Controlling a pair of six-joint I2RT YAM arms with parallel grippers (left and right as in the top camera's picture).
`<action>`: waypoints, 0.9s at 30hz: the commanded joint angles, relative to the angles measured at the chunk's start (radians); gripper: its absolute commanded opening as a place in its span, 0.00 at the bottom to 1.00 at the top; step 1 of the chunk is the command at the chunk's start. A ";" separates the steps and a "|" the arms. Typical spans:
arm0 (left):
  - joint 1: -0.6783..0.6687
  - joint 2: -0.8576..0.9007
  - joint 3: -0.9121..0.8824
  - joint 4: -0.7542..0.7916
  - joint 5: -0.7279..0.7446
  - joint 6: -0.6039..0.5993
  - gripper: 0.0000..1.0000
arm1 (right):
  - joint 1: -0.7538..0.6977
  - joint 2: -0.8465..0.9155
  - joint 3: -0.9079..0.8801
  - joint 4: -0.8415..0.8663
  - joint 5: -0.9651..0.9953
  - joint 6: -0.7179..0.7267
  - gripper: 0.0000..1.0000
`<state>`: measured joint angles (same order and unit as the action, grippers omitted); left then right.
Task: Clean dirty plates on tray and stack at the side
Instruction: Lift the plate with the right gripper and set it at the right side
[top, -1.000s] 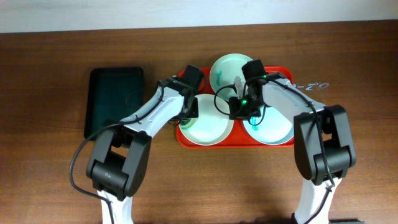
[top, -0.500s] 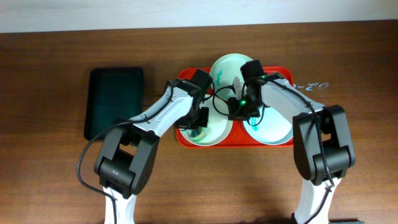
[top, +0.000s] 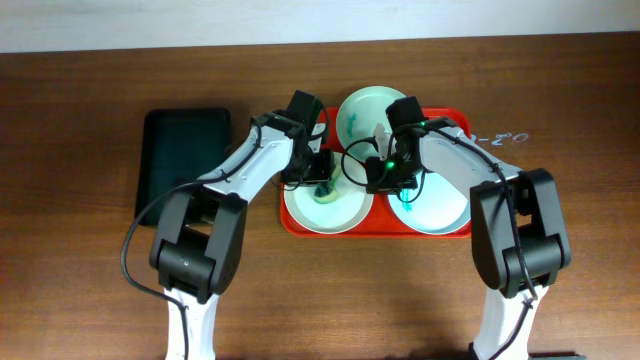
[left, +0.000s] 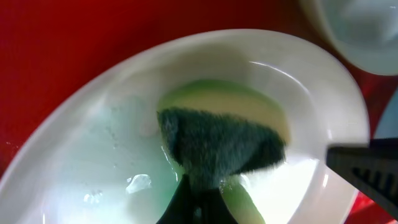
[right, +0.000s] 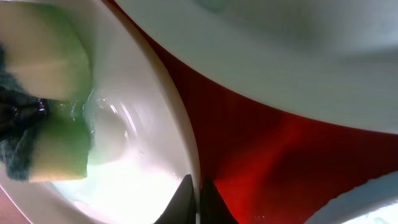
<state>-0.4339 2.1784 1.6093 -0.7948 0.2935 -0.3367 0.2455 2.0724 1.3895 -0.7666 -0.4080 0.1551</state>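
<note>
Three pale plates lie on the orange-red tray (top: 380, 226): front left (top: 325, 212), back (top: 362, 108) and front right (top: 445, 208). My left gripper (top: 320, 183) is shut on a green-and-yellow sponge (left: 221, 146) with a dark scouring face, pressed into the wet front-left plate (left: 93, 155). My left gripper's fingers (left: 202, 202) show at the bottom edge of the left wrist view. My right gripper (top: 378, 180) is shut on that plate's right rim (right: 186, 155); its fingertips (right: 198, 199) pinch the rim. The sponge (right: 43, 124) shows at the left of the right wrist view.
A smaller black tray (top: 185, 165) lies on the brown table left of the orange-red tray. White chalk marks (top: 500, 140) are on the table right of it. The back plate (right: 280, 50) lies just beyond my right gripper.
My left gripper has swept the sponge across the front-left plate, first forward and right, then back toward its far side. My right gripper has stayed on the rim.
</note>
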 joint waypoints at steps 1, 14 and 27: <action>0.012 0.084 0.008 -0.002 -0.230 -0.014 0.00 | -0.003 0.011 0.001 -0.008 0.023 -0.007 0.04; 0.197 -0.324 0.129 -0.230 -0.470 -0.156 0.00 | 0.031 -0.013 0.360 -0.296 0.315 -0.073 0.04; 0.370 -0.335 0.080 -0.269 -0.496 -0.138 0.00 | 0.466 -0.013 0.829 -0.565 1.662 -0.255 0.04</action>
<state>-0.0696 1.8553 1.6989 -1.0683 -0.1917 -0.4686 0.6861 2.0731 2.1960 -1.3323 1.0698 -0.0330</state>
